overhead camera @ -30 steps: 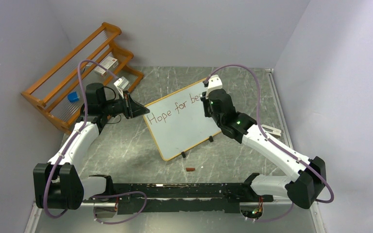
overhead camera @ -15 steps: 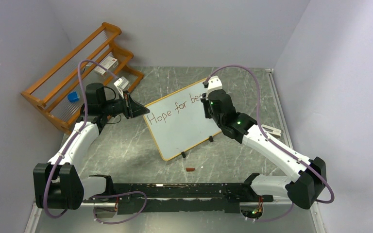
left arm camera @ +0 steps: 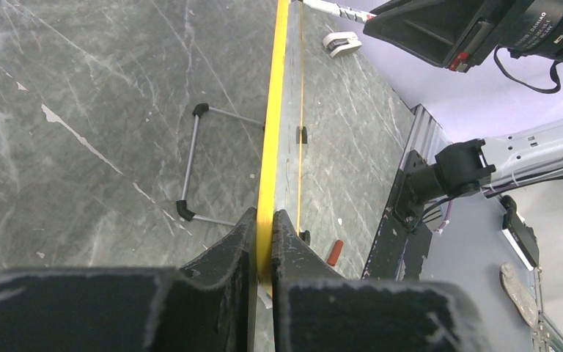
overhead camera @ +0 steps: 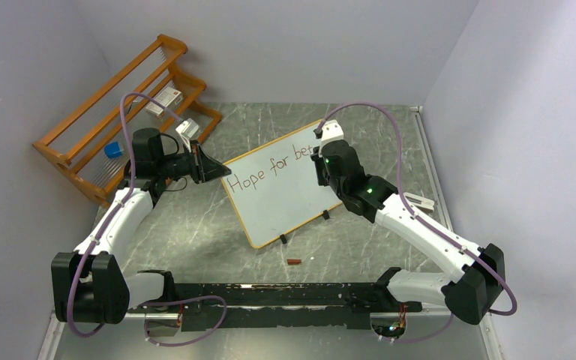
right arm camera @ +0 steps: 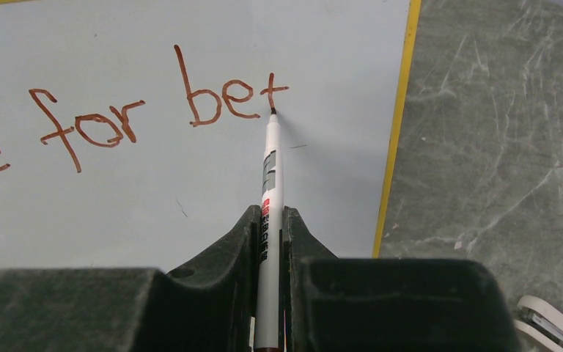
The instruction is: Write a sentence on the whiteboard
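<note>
White wood-rimmed rectangular whiteboard (overhead camera: 277, 199) on grey marble table (overhead camera: 195, 225) is pinched at its left edge by left gripper (left arm camera: 262, 220). Reddish handwritten sentence (overhead camera: 268, 168), "Hope for bet", runs across the upper part; slim white marker (right arm camera: 270, 176) is clamped by right gripper (right arm camera: 270, 216).

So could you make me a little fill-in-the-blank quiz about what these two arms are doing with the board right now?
1. The right gripper is shut on a ____.
2. The left gripper is clamped on the yellowish rim of the ____.
3. The writing on the board reads "Hope for ____", with the pen tip at the last letter.

Missing words: marker; whiteboard; bet.
</note>
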`<state>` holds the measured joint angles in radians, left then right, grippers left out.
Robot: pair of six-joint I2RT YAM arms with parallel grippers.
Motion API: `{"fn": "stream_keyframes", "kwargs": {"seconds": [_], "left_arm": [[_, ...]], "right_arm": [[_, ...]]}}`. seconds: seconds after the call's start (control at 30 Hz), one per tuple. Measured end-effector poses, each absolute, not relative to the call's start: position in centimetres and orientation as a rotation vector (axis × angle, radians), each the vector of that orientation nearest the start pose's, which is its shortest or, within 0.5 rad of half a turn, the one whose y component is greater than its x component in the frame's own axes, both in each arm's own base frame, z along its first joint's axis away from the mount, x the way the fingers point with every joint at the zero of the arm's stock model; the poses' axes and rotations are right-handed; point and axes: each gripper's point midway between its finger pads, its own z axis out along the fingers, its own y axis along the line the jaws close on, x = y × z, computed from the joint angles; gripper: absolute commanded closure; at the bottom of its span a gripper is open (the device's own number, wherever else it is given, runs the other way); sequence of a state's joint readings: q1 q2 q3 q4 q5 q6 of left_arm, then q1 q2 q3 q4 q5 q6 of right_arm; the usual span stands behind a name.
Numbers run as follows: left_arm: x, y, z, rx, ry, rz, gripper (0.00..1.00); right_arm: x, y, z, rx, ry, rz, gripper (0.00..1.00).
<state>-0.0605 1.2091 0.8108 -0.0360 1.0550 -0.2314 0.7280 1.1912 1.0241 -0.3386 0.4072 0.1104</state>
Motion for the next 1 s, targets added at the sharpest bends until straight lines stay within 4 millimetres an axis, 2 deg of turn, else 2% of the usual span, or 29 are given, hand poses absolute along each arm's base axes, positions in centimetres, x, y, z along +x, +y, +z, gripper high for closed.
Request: {"fn": "stream_keyframes", "kwargs": {"seconds": [0.67,1.0], "left_arm": [[28.7,-17.5,22.0,0.526,1.896,-1.234,0.95],[28.6,-17.5,22.0,0.525,1.897,-1.235,0.95]], "right_arm": [[31.2,18.3,21.9,-0.359,2.007,0.064,1.0],[31.3,18.2,23.4,-0.328,1.959,0.087,1.0]]}}
